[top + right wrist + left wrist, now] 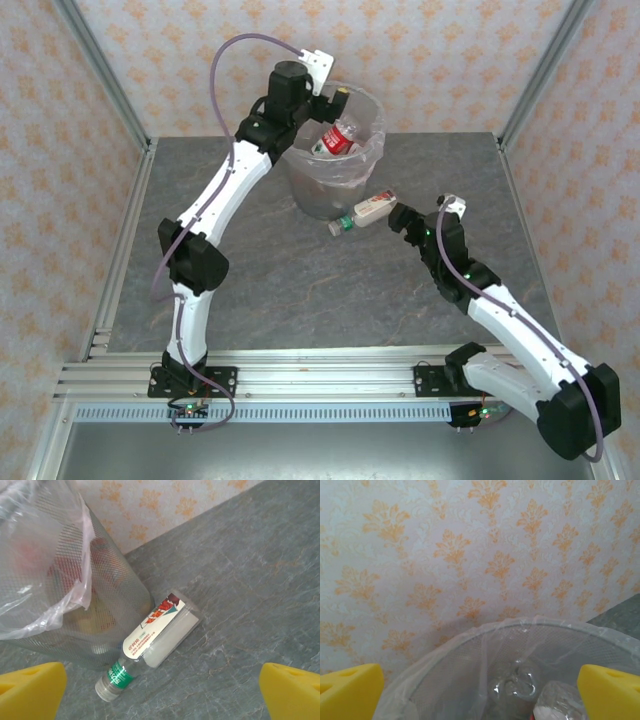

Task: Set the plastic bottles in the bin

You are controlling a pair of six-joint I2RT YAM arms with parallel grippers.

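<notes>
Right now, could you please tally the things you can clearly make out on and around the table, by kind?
Waste bin: 1
White-labelled bottle lying on the table beside the bin: 1
Red-labelled bottle inside the bin: 1 (anything beneath it is too unclear to count)
Total: 3

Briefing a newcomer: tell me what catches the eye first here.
The round grey wire-mesh bin, bag-lined, stands far centre on the grey table, a red-labelled clear plastic bottle inside and the open left gripper above its mouth. Beside its base lies a white-labelled clear plastic bottle, the open right gripper facing it.
</notes>
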